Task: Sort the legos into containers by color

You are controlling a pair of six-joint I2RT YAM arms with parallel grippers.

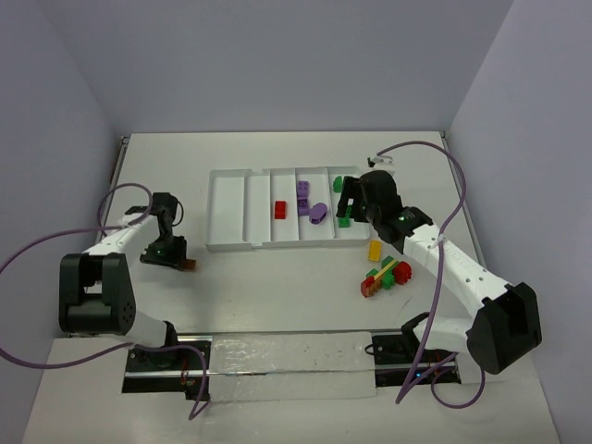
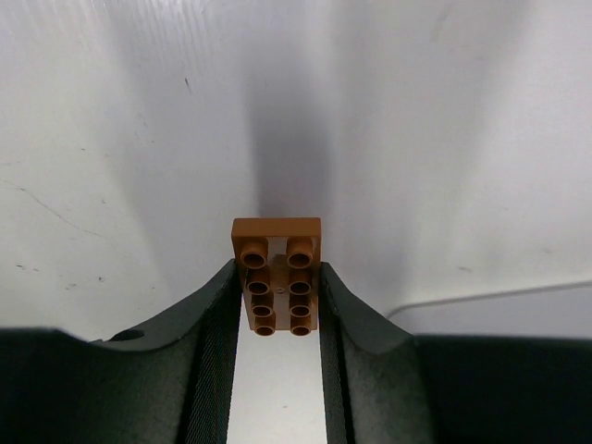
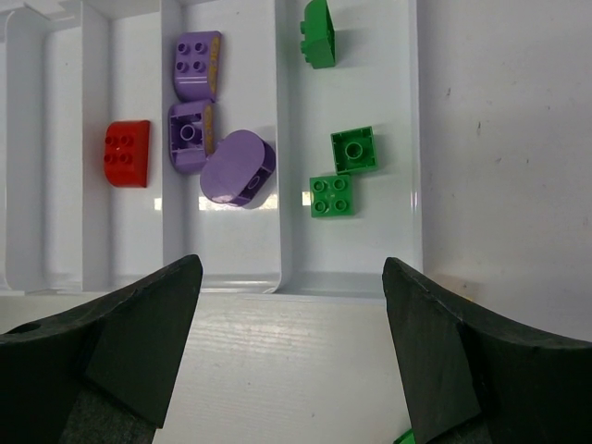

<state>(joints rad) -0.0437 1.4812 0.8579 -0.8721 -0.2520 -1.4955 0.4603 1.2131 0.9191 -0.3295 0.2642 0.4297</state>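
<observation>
- From above, we see the white tray in the middle of the table. A red brick lies in its middle slot. The purple bricks lie in the next slot to the right, and the green bricks are in the slot at the right end
- A pile of bricks waits on the table near the right arm, with a yellow brick just beside it
- The left gripper is low down, left of the tray and apart from it. A brown brick sticks out at its tip. The right gripper hangs over the green end of the tray
- In the left wrist view, the two jaws are closed on the brown brick, one on each long side. Its bumps face us. We cannot tell if it is off the table yet
- We think this brick is light, hard and smooth, so it could slip or twist. The flat long sides are the best place to hold it, as it is held now. It should not break if it drops
- In the right wrist view, the jaws stand wide apart with nothing between them. Below them we see the near edge of the tray, with three purple bricks and three green bricks, each color in its own slot
</observation>
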